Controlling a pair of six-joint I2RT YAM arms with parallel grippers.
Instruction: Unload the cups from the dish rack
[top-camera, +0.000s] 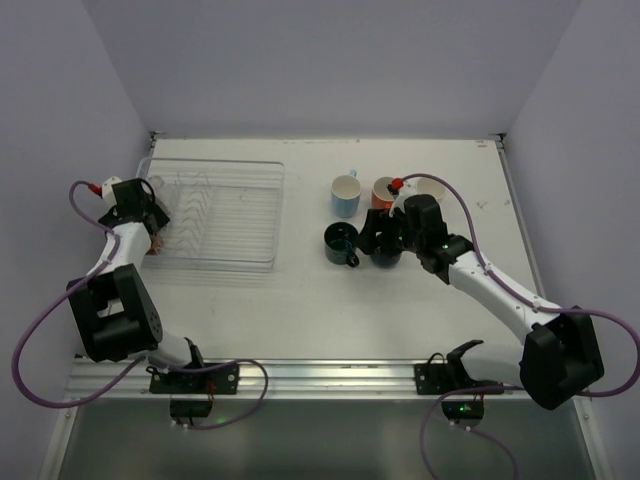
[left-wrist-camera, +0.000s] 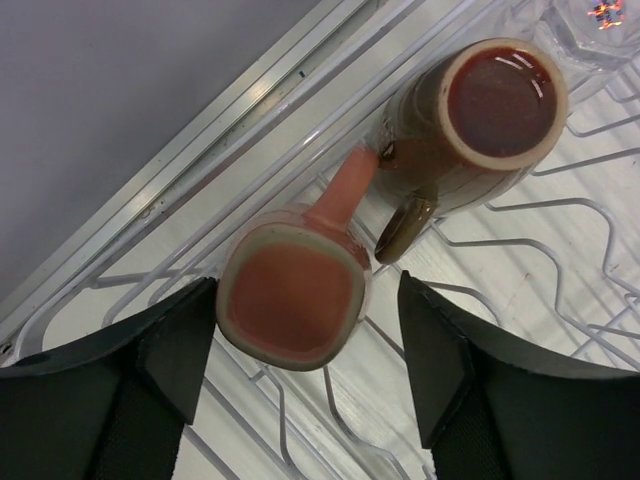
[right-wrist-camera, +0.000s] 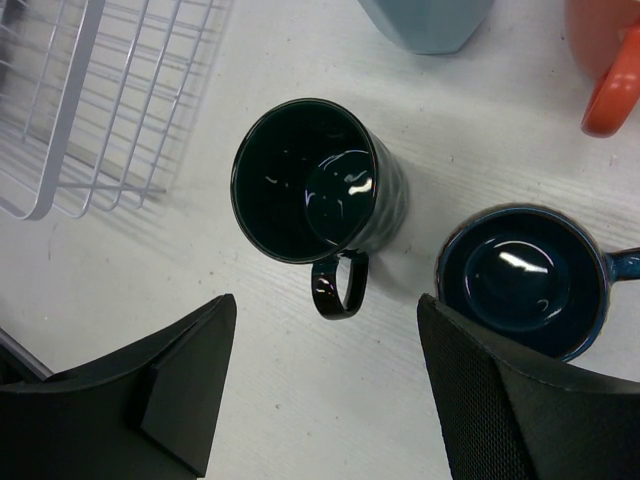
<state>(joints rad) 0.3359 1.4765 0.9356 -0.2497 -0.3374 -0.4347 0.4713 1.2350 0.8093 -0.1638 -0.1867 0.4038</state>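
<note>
Our left gripper (left-wrist-camera: 308, 345) hangs at the rack's (top-camera: 215, 163) left end. Its jaws are spread astride the pink cup (left-wrist-camera: 290, 312), with one finger nearly at the rim and a gap at the other. The cup's handle reaches the brown mug (left-wrist-camera: 480, 120). Our right gripper (right-wrist-camera: 330, 370) is open and empty above the black mug (right-wrist-camera: 310, 180) and navy cup (right-wrist-camera: 520, 280). Bare table (top-camera: 300, 310) separates them from the rack's edge.

The dark mug (right-wrist-camera: 320, 190) and navy cup (right-wrist-camera: 525, 280) wear a glossy glaze with sharp highlights; the pink cup (left-wrist-camera: 292, 300) looks satin, the brown mug (left-wrist-camera: 480, 110) shinier. The dish rack (right-wrist-camera: 90, 110) is smooth white wire, the counter (right-wrist-camera: 300, 400) matt white. The right end effector (right-wrist-camera: 325, 320) is matt black plastic.
</note>
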